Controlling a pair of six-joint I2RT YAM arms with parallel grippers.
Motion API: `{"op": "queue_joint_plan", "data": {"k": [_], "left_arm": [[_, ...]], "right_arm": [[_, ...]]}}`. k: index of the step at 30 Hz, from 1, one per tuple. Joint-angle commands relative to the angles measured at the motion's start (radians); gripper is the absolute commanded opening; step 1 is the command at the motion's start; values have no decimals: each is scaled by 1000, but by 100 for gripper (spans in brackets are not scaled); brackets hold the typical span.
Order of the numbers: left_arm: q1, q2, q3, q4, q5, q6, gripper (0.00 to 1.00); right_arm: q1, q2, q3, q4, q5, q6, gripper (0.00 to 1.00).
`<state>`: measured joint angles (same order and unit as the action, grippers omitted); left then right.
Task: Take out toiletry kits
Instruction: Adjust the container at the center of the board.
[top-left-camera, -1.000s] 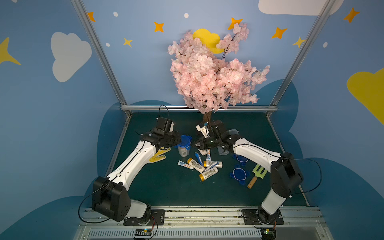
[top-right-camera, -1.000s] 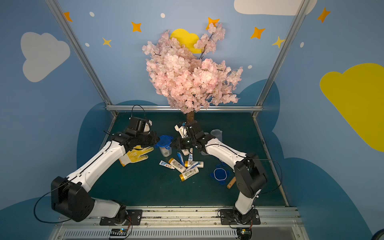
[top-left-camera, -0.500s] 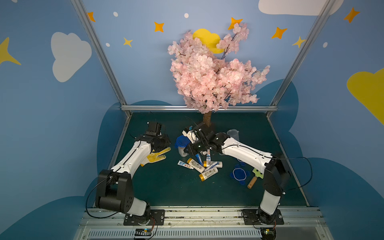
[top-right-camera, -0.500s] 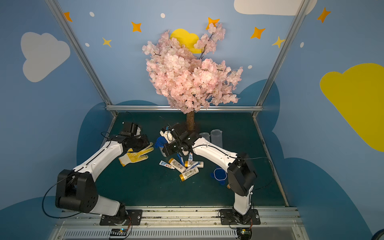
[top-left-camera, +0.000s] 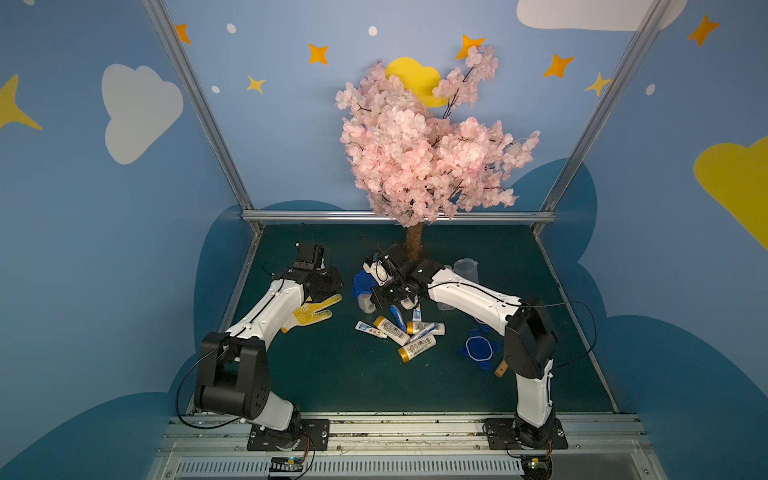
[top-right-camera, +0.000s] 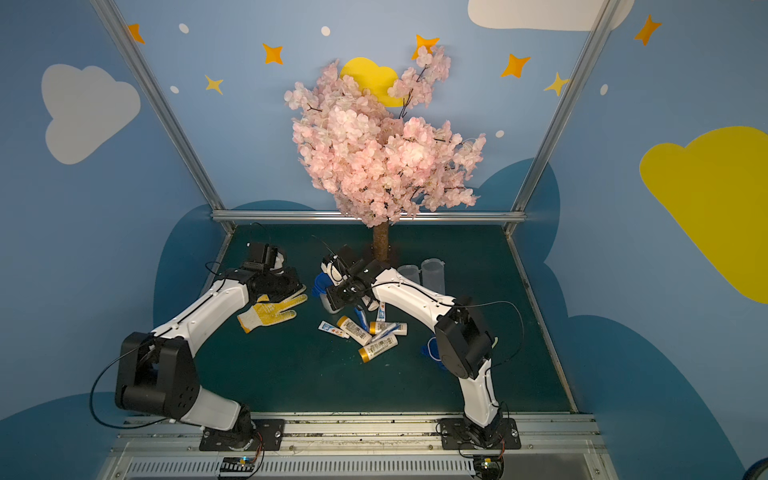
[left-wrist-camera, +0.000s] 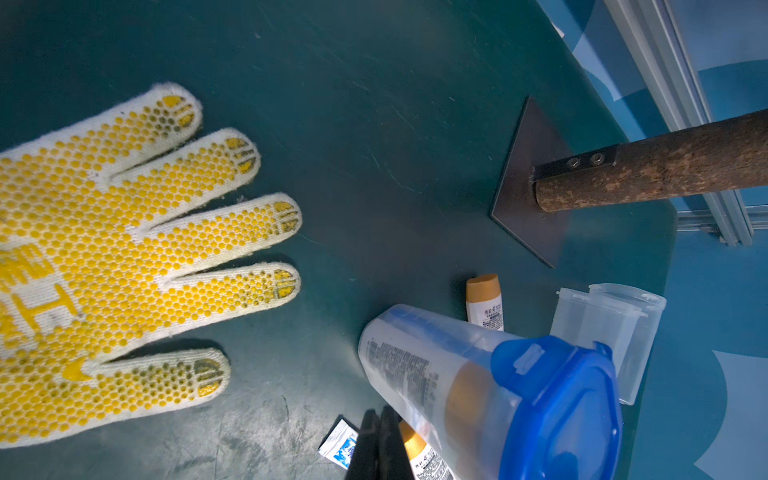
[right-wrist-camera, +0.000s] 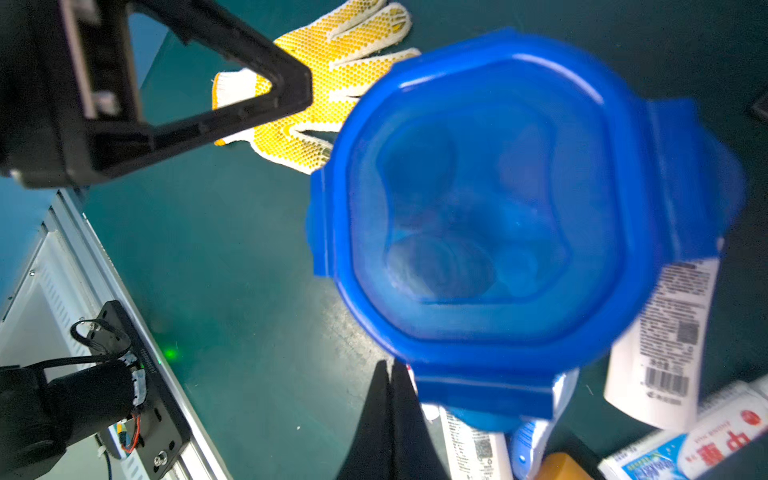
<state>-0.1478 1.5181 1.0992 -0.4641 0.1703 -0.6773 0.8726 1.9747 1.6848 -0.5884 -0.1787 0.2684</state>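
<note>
Moved since a second ago: the right arm has swung across from beside the tree trunk to the lidded jar, and the left arm has drawn back from that jar to hang over the glove.
right gripper: fingertips pressed together with nothing between them, the tip just beside the jar's blue lid.
left gripper: also pressed together and empty, pointing at the jar from the glove side.
toiletry kits already out: white bottles with orange caps, toothpaste tubes and a blue wrapped piece lie in a loose heap on the green mat, just in front of the jar.
lidded jar, contents: the lid is clipped on. Through the clear wall I can make out a printed bottle inside, so I'd say one kit is yet to come out.
empty jars: clear and lidless, standing near the trunk, with nothing in them that I can see.
loose lid: lies flat on the mat by the right arm.
handling: the pieces look light. The bottles are stiff and round and likely to roll, so pinch them across mid-body. The tubes are soft, so take them across the flat. The jar plastic looks slick, so I'd steady its wall while the clips are lifted.
</note>
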Motion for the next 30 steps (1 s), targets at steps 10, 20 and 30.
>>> {"op": "queue_joint_plan", "data": {"k": [10,20,30], "left_arm": [[5,6,21,-1,36,2,2],[18,-22,-40,91,182,-28,34],[62,-54,-180,352,352,-135,51]], "right_arm": [[-82,4,39,-43,95,-43,0],[-149,-13,44,-37,41,-96,0],[-131,-162,-51,52,-30,-37,0]]}}
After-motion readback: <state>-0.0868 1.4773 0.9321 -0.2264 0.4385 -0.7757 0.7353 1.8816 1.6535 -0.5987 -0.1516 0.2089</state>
